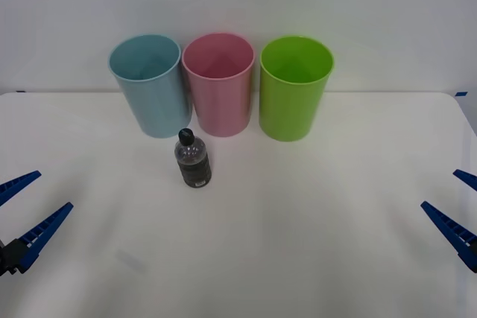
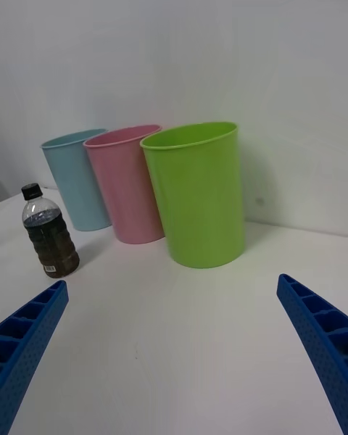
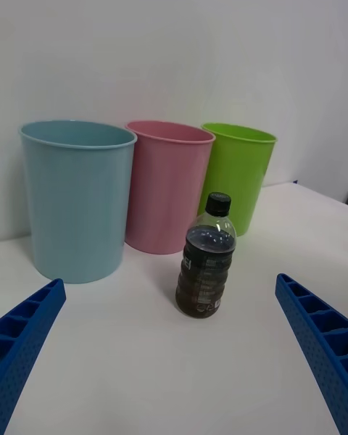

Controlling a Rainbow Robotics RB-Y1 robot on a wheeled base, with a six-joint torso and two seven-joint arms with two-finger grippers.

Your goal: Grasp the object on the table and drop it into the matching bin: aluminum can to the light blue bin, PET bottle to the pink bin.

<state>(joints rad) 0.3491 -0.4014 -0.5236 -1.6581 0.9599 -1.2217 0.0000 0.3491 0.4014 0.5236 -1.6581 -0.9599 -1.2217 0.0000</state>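
Materials and finish noted.
Clear glossy plastic PET bottle (image 1: 193,161); smooth plastic pink bin (image 1: 219,87) and light blue bin (image 1: 151,88); matt white table (image 1: 313,229).

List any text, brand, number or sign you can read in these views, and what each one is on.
No text can be read.
PET bottle: the dark label band carries small pale print, and in the right wrist view a small white patch low on the label; both are too small and blurred to read.
Light blue bin, pink bin, lime green bin and table: no markings visible.
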